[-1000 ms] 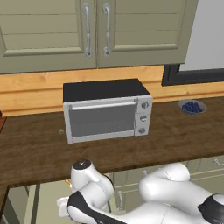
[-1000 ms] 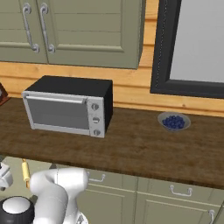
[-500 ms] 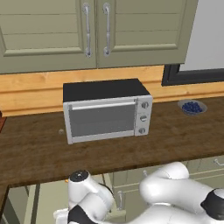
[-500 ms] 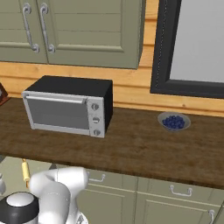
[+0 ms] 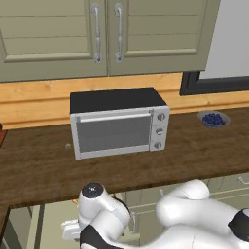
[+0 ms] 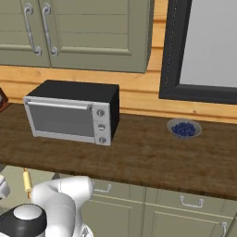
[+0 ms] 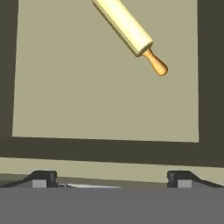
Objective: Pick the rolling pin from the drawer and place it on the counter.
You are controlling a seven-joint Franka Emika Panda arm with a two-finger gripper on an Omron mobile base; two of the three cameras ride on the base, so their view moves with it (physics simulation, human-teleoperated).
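Hovering over the open, shallow sage-green drawer point(image 7: 105, 100) with the two-finger gripper point(image 7: 111, 178) spread wide and holding nothing. Lying slantwise on the drawer floor, apart from the fingertips point(image 7: 43, 177): slim pale-yellow wooden rolling pin point(image 7: 124, 25) with orange end pegs.

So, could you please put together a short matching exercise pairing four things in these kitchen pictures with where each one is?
Things:
1. rolling pin
2. toaster oven
3. bowl of blueberries
4. gripper

Places:
A. on the counter, right of the oven
B. lying on the drawer floor
C. on the counter under the cabinet doors
D. open, above the drawer, apart from the pin

Pairs: 1-B, 2-C, 3-A, 4-D
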